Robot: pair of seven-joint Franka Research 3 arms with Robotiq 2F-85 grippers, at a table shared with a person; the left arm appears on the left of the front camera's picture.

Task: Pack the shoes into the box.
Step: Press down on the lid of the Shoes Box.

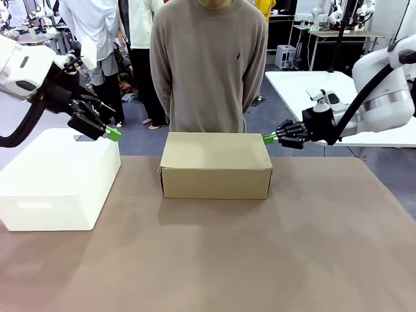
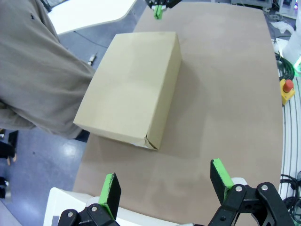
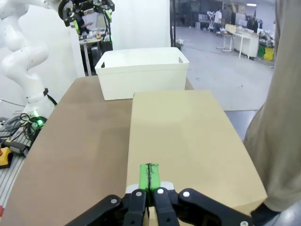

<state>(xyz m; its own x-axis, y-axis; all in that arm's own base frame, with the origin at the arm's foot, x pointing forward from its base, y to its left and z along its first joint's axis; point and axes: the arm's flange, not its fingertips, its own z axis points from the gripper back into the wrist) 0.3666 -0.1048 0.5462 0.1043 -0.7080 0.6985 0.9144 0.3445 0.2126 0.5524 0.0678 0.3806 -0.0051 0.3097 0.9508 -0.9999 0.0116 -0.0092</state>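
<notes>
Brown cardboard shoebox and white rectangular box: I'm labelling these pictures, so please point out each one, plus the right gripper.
Brown cardboard shoebox (image 1: 214,153): front view, on its closed lid.
White rectangular box (image 1: 49,195): front view, on its near side wall.
Right gripper (image 1: 267,138): front view, at its green tips, jaws shut.

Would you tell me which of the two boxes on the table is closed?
The brown cardboard box at the middle; the white box on the left is open-topped.

No text, label, brand or number can be read anywhere; a small dark emblem on the person's sweater (image 1: 238,56) is too tiny to make out.
</notes>
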